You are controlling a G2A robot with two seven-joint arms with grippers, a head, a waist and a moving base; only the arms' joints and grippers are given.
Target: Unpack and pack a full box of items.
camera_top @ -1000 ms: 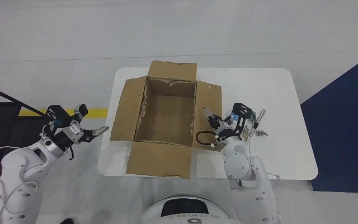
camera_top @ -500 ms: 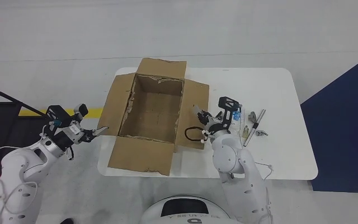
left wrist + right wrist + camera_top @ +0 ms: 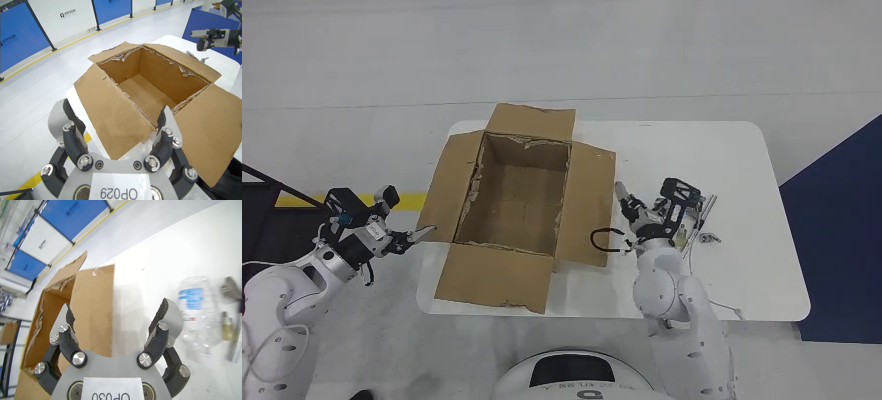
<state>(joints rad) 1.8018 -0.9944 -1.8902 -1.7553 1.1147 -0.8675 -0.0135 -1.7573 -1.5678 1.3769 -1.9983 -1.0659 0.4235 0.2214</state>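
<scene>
The box (image 3: 497,275) is plain brown, the table (image 3: 722,160) white, the clear bottle (image 3: 198,328) blue-labelled.

- Top view: high above the arms, looked straight down; took in the whole table (image 3: 722,160) and the box (image 3: 517,200) from afar.
- Left wrist view: sat behind the left gripper (image 3: 115,104), off the table's left edge; faced across the box toward the right edge.
- Right wrist view: sat behind the right gripper (image 3: 116,302), low and close over the table; faced the box's right flap.
- Shared: all three held the box.
</scene>
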